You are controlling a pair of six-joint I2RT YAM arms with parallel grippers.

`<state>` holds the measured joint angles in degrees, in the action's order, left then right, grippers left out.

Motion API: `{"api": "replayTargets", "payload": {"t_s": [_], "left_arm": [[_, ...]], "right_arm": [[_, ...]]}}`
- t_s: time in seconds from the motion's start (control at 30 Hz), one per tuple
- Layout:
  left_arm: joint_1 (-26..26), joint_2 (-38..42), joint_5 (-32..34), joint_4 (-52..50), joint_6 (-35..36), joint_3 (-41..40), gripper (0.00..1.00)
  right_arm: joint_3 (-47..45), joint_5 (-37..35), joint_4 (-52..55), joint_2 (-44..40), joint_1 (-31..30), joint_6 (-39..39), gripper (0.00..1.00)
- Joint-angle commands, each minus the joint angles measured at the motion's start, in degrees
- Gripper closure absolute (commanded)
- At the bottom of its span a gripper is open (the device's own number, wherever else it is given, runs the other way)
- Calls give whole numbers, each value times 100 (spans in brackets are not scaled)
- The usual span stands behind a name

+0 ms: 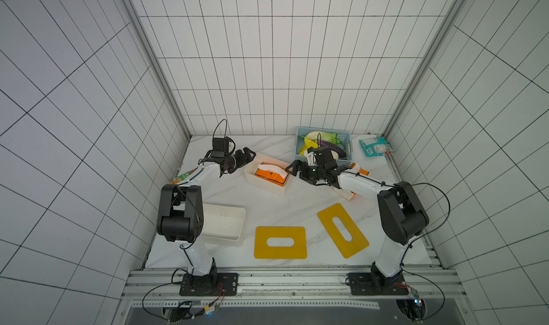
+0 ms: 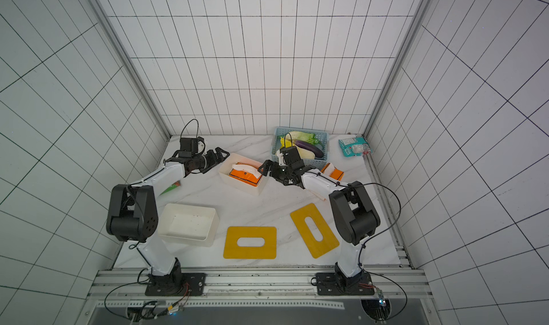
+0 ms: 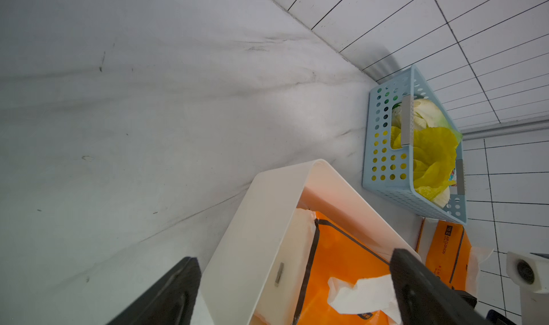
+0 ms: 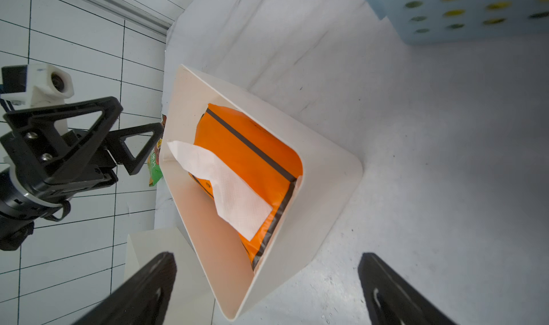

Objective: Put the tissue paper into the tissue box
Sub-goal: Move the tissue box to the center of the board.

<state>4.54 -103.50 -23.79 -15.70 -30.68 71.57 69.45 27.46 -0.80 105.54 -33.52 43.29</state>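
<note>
orange tissue pack (image 1: 273, 177) w/ blk stripes, cream tissue box (image 1: 263, 186), yellow lid (image 1: 280, 251)

Left pincer (image 3: 294, 256): jaws are spread wide. Both dark fingers are seen outside the tissue box (image 3: 258, 219), so no wall is straddled. Contact between fingers and box cannot be determined. An orange tissue pack (image 3: 341, 258) is contained in the box, and a white tissue sheet (image 3: 362, 293) is seen protruding from its top. A blue perforated basket (image 3: 386, 166), filled with leafy vegetables (image 3: 430, 151), is set near the box on the worktop (image 3: 148, 115). A second orange pack (image 3: 445, 249) is noted just beside the basket.
</note>
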Motion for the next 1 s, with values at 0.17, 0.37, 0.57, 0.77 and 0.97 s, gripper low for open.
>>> {"api": "replayTargets", "payload": {"t_s": [0.17,0.37,0.57,0.77,0.97], "left_arm": [[202,-148,-161,131,-241,-3,2],[486,316,-415,578,-619,-670,2],[896,869,-568,971,-957,-1435,2],[1242,1375,-580,1188,-1181,-2021,2],[1335,1713,-484,1111,-1108,-2200,2]], "right_arm": [[278,318,-319,432,-48,295,1],[244,548,-150,330,59,53,1],[-60,709,109,-44,267,-303,1],[-508,843,269,-470,325,-435,1],[-912,658,538,-1050,331,-722,1]]}}
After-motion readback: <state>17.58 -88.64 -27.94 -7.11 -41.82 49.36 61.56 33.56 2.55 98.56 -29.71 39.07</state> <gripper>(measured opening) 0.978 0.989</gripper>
